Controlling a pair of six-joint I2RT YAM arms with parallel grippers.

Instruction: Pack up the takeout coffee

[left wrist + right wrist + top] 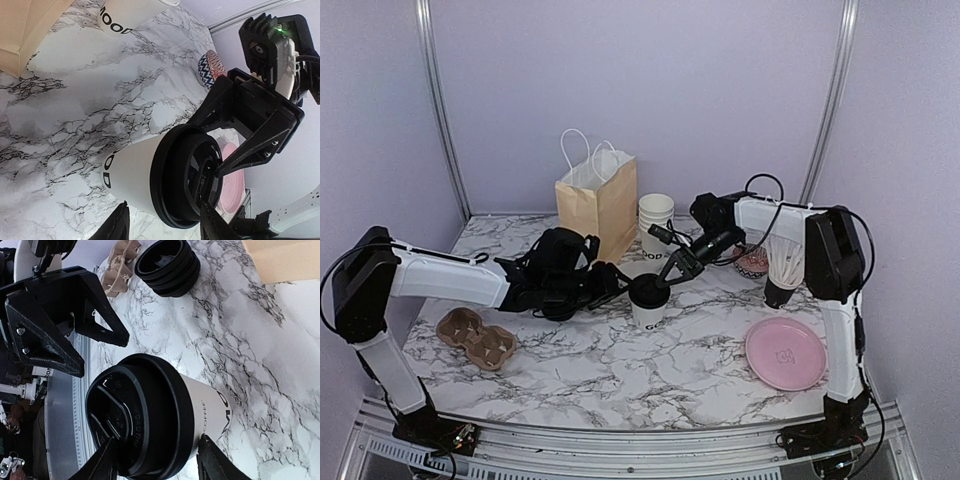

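Coffee cup [648, 300]: stands upright near the middle of the marble table [620, 390], just in front of the paper bag [598, 205]. Its black lid [135, 415] is seated, and dark lettering shows on its side.
Left gripper [106, 352]: spread, at the lid from the left, pinching nothing.
Right gripper [205, 148]: spread, at the lid from the opposite side, pinching nothing.
Step in hand (judged): pressing the lid down onto the cup with both grippers.
Doing it well: both grippers should press evenly, on opposite sides of the lid rim. The push should be light, since paper buckles and a lid pressed on one side alone may pop off. The push should be straight down, with the cup kept upright.
Hard to make out: whether any fingertip touches the lid; whether the cup holds liquid; the inside of the bag.
Cut off: each wrist view crops its own fingers at the lower edge. In the overhead view the stack of lids [167, 265] cannot be told from the left arm.
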